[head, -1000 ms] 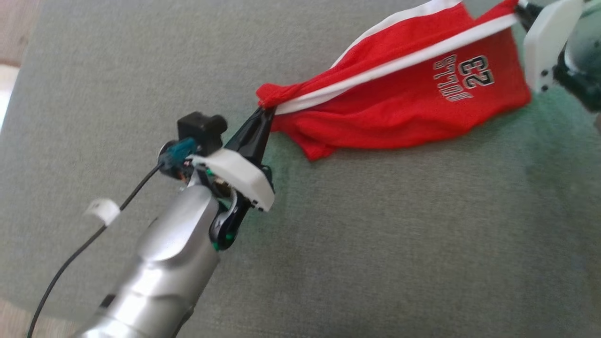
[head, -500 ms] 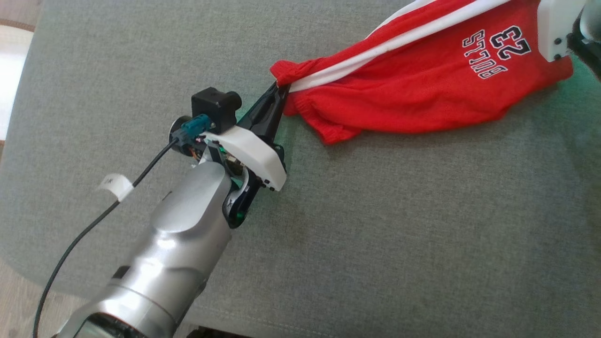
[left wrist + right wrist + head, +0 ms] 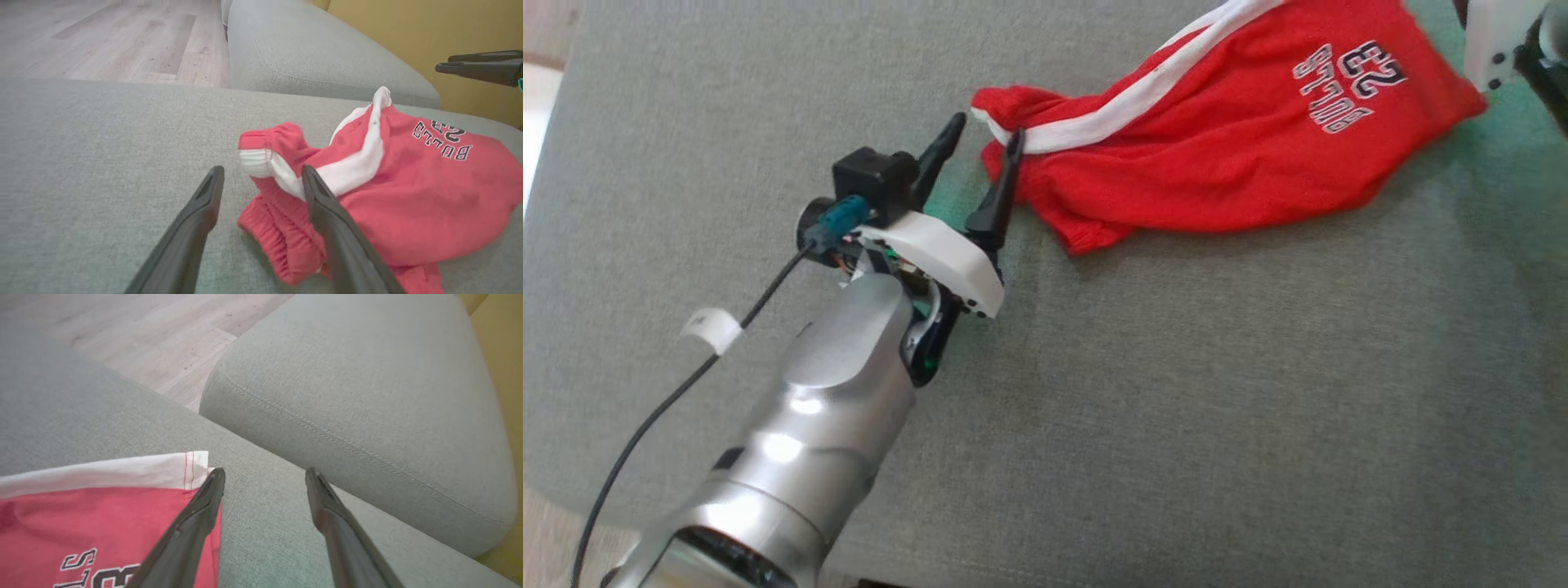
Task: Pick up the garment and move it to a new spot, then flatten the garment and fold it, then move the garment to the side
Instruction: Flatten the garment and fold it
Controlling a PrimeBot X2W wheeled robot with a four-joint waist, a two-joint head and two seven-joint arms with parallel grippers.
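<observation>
The garment (image 3: 1217, 155), red shorts with a white side stripe and "BULLS 23" lettering, lies crumpled on the grey-green cushion (image 3: 1176, 408) at the upper right of the head view. My left gripper (image 3: 984, 129) is open at the garment's left end. In the left wrist view the gripper (image 3: 261, 171) has the white-and-red waistband corner (image 3: 257, 157) just ahead of its jaws, and one finger (image 3: 327, 212) lies over the cloth. My right gripper (image 3: 265, 471) is open over bare cushion. The garment's white hem corner (image 3: 192, 465) lies beside its left finger.
A second grey cushion (image 3: 367, 396) rises just behind the garment. Wooden floor (image 3: 102, 36) lies past the sofa's edge and a yellow wall (image 3: 449, 32) stands behind it. A black cable (image 3: 645, 433) hangs off my left forearm.
Both grippers have opened and let go of the garment. It was stretched taut between them and now lies slack on the cushion.
</observation>
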